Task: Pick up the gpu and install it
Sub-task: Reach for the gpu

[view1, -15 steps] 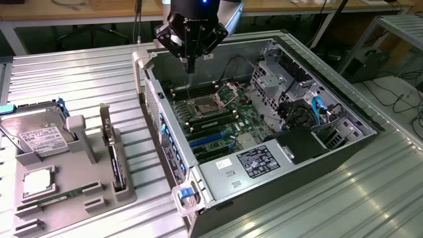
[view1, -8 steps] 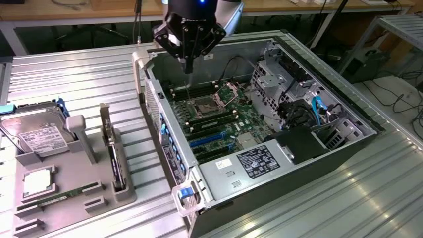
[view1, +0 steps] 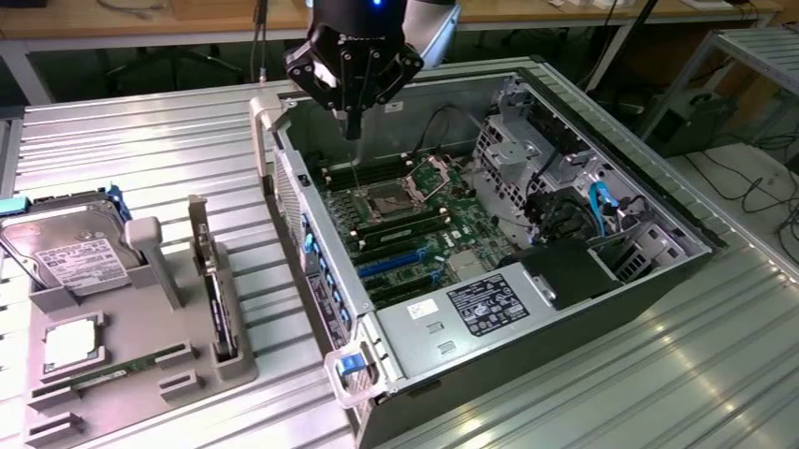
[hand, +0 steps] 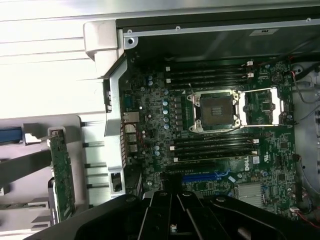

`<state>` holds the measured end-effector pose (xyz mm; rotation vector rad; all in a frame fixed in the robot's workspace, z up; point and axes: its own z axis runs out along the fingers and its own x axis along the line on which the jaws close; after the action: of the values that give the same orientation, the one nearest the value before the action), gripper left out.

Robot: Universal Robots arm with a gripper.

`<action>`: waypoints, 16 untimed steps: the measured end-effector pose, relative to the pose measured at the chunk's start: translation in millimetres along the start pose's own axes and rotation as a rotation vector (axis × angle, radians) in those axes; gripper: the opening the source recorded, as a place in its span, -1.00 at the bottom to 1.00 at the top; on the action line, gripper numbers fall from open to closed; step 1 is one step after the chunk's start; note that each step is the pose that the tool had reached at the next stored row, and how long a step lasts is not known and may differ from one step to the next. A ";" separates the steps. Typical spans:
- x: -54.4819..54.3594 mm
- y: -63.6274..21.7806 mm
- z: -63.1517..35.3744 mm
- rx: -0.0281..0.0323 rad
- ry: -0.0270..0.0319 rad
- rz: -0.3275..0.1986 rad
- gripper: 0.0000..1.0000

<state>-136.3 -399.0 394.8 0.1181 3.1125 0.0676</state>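
Overhead, black claw (view1: pixel 354 127) closed and empty above the metal case (view1: pixel 288 187); thin gpu (view1: pixel 220 304) edge-up in grey holder (view1: pixel 148 360)

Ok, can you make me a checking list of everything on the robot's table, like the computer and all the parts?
Surface: ribbed metal table; grey parts holder at the exterior view's left, open computer case beside it.
Job's things: gpu standing on edge in the holder, not installed.
Clutter: hard drive, processor chip and memory stick, all in the holder.
Grippers: end effector shut, holding nothing, above the motherboard.
Cables: blue cable inside the case; loose cables on the floor.
Surroundings: wooden bench behind the table.
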 end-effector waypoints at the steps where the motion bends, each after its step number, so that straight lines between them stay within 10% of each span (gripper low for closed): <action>1: 1.1 -0.1 0.0 0.0000 0.0000 0.000 -0.79; 16: 10.3 -1.0 -0.3 0.0000 0.0000 0.000 -0.79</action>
<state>-146.6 -399.2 394.8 0.1180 3.1125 0.0677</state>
